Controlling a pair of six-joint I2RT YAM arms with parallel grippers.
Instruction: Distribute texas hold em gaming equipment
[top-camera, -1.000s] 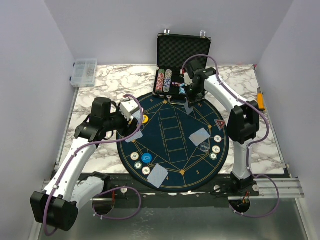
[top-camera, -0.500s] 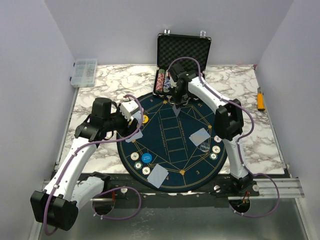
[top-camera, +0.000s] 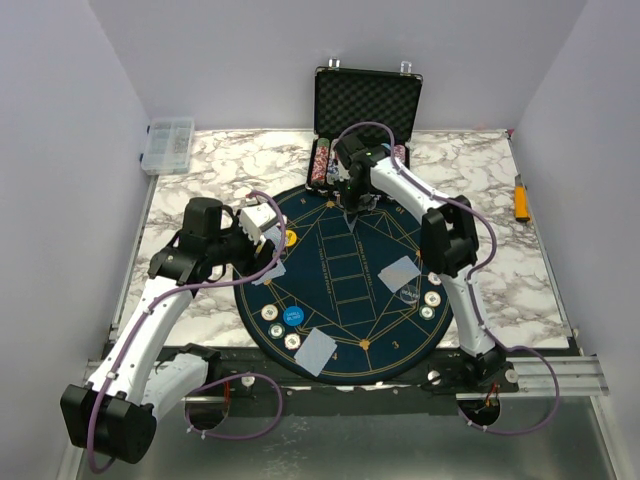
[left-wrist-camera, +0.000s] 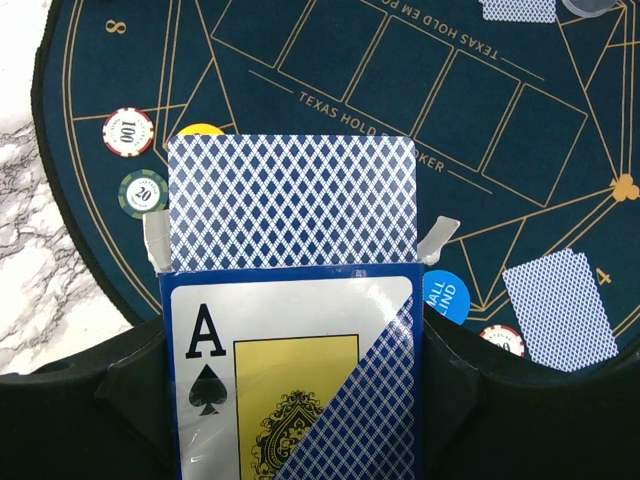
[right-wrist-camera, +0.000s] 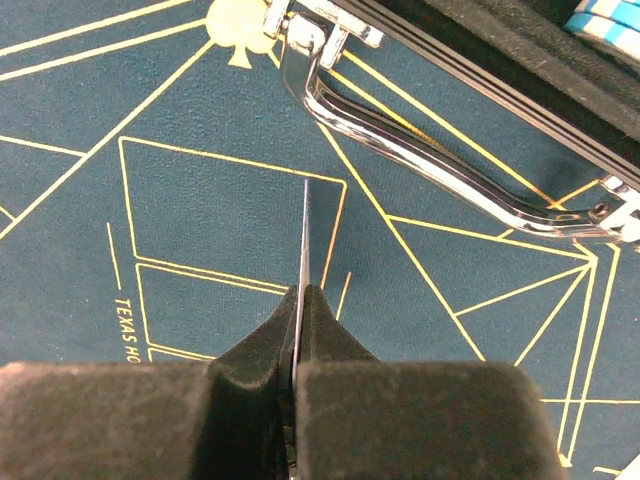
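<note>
My left gripper (top-camera: 268, 240) is shut on a blue card box (left-wrist-camera: 290, 370) with an ace of spades on it. A stack of blue-backed cards (left-wrist-camera: 290, 200) sticks out of the box's open end, above the mat's left edge. My right gripper (right-wrist-camera: 303, 295) is shut on a single playing card (right-wrist-camera: 304, 235), seen edge-on, held over the far middle of the mat (top-camera: 350, 205). Dealt cards (top-camera: 402, 270) (top-camera: 317, 350) lie face down at three places on the round dark-blue mat (top-camera: 345, 300). A blue disc (top-camera: 292, 316), a yellow disc (top-camera: 290, 238) and a clear dealer disc (top-camera: 407, 293) lie on the mat.
An open black case (top-camera: 367, 100) with rows of chips stands behind the mat; its metal handle (right-wrist-camera: 420, 160) is just beyond my right gripper. Rimmed chips lie at the mat's left (top-camera: 270, 313) and right (top-camera: 432, 297). A clear compartment box (top-camera: 168, 145) sits far left, an orange tool (top-camera: 521, 197) far right.
My right arm has swung left from in front of the case's right side to the far middle of the mat, carrying the card. The left arm has not moved.
</note>
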